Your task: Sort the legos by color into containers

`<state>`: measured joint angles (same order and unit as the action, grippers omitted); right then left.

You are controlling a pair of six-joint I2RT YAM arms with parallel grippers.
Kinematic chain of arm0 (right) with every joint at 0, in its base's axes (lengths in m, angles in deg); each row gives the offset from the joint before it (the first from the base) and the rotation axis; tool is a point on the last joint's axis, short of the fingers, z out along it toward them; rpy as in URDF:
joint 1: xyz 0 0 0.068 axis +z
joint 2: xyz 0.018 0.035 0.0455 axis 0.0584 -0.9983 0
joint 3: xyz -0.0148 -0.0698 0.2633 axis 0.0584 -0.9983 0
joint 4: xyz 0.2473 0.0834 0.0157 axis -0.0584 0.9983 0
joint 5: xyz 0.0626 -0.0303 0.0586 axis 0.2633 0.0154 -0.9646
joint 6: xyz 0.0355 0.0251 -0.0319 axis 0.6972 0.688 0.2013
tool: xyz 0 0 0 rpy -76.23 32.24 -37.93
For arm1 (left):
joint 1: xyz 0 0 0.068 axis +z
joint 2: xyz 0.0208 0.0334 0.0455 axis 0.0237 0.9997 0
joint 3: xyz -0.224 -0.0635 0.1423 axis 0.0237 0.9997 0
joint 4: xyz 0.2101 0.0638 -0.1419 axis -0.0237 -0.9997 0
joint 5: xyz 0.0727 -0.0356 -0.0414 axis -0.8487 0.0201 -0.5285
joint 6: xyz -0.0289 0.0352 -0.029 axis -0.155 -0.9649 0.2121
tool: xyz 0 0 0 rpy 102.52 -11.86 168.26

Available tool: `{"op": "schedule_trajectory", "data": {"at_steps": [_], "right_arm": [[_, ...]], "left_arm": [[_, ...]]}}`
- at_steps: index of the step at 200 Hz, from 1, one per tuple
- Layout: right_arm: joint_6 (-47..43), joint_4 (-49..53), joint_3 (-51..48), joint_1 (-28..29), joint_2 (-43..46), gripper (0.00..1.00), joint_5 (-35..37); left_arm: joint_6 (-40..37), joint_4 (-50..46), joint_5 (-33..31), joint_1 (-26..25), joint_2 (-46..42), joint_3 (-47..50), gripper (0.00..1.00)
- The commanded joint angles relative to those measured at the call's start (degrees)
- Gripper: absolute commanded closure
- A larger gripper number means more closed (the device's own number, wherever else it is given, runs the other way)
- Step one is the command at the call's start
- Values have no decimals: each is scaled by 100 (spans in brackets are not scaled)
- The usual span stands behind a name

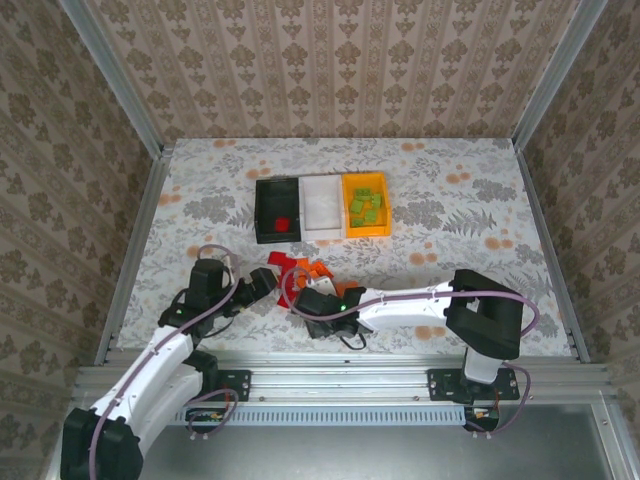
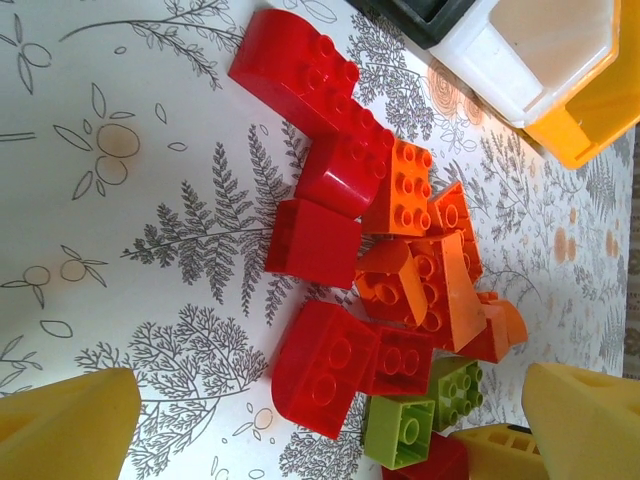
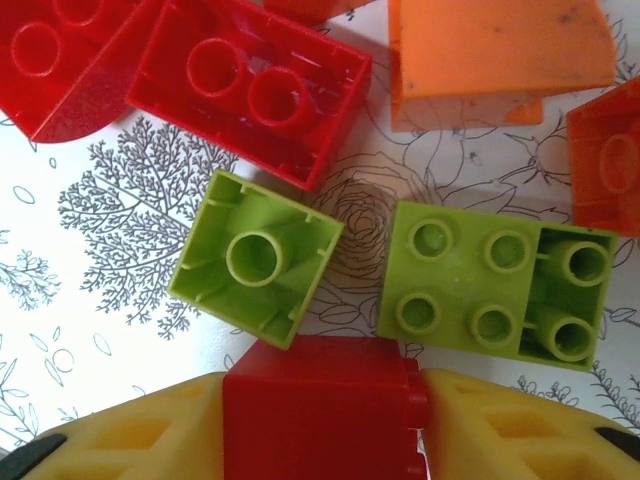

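While the right tool point(image 1: 312, 300) pinches a red brick point(image 3: 318, 415) between its two yellow pads point(image 3: 130, 440), both touching the brick's sides low over the surface point(image 1: 450, 230), the relation that matters is where the black bin point(image 1: 262, 212) lies from it. The bin is ahead, away from the near edge and a little to the left, beyond the pile of legos point(image 2: 400, 260), with one red piece point(image 1: 282, 225) already inside. That suggests red belongs there, so the carry probably goes forward over the pile and not toward the orange-yellow bin point(image 1: 384, 205), which holds green bricks point(image 1: 365, 208) at the right end of the row. The held brick shows no clear long axis from here. The left tool point(image 2: 330, 430) hangs with jaws wide, holding nothing, at the pile's left side, clearly nearer to the black bin.
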<state>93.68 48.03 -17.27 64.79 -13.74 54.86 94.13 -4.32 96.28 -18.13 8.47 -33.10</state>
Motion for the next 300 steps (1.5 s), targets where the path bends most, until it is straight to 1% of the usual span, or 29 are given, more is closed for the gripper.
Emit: {"op": "schedule_trajectory", "data": {"at_steps": [1,31,54,80,102,111,126,137,154,177,202,216,226,256,280,288,300], "right_arm": [[24,213,112,-7,-100,53,160],[30,262,122,54,-75,60,250],[84,365,100,209,228,61,392],[-30,768,289,314,667,61,690],[-418,970,581,235,969,62,945],[-670,952,761,111,1000,61,954],[-1212,840,1098,-190,907,62,912],[-1651,548,1377,-468,723,61,858],[-2195,158,1870,-986,209,61,409],[-2874,24,3073,-1452,-855,61,168],[-3281,283,4535,-1782,-2068,61,-9],[-3363,448,5194,-1896,-2649,61,-20],[-3427,421,5485,-1930,-2920,61,-51],[-3590,640,6415,-1940,-3627,60,-51],[-3677,784,6869,-1943,-3932,56,-4],[-3670,953,6968,-1936,-3977,54,52],[-3695,935,7008,-1927,-3971,50,131]], "left_arm": [[-157,-102,24,76,-83,5,0],[-128,-18,111,120,-57,18,0],[-117,18,197,171,-65,2,0],[-91,73,169,257,-24,-4,0],[284,493,378,587,-12,173,0],[452,700,505,791,17,271,0],[509,825,679,1163,178,263,0],[447,879,826,1402,414,157,0],[205,900,998,1597,926,-108,0],[-21,816,1260,1744,1636,-489,0],[187,1150,1384,1900,1927,-437,0],[238,1185,1401,1947,1926,-426,0],[227,1141,1407,1954,1892,-430,0],[9,679,1362,2033,1700,-546,0],[-71,547,1368,2063,1601,-584,0],[-83,513,1373,2070,1588,-593,0],[-41,500,1370,2073,1516,-573,0]]}}
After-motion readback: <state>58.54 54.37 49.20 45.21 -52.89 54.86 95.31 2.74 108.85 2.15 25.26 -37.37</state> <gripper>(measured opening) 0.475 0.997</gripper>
